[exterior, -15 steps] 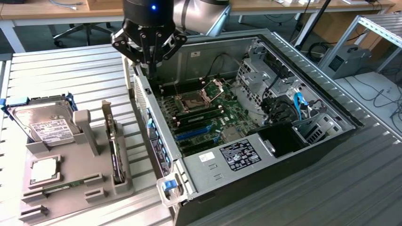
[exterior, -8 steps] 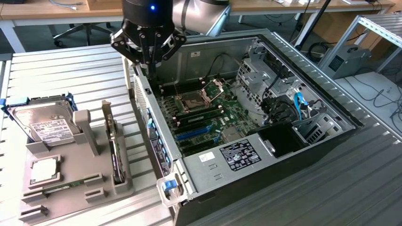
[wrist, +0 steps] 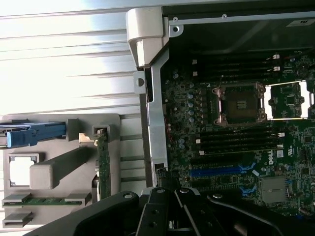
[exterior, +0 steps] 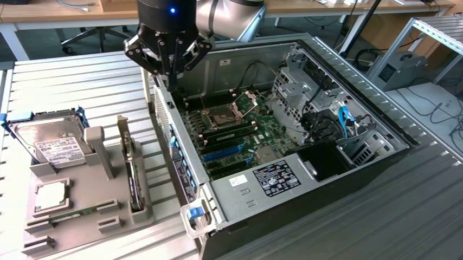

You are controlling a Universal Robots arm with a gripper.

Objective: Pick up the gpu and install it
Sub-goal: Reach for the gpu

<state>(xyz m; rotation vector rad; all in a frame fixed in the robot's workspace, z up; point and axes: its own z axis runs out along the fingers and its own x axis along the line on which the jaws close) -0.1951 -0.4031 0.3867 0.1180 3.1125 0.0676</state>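
Gripper (exterior: 170, 77) hangs upper-middle in the exterior view, above the open computer case's (exterior: 239, 208) rear wall, fingers (exterior: 165, 69) drawn narrow on nothing. At lower left the gpu (exterior: 132, 168) (wrist: 103, 162) stands edge-on in a grey holder (exterior: 94, 216) on the bench (exterior: 72, 81), its fan hidden.

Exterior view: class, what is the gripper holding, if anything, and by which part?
Nothing. The black gripper hangs empty above the open computer case; the green gpu card with silver bracket stands untouched in the grey rack.

The arm points its gripper (exterior: 169, 80) straight down, fingers together.
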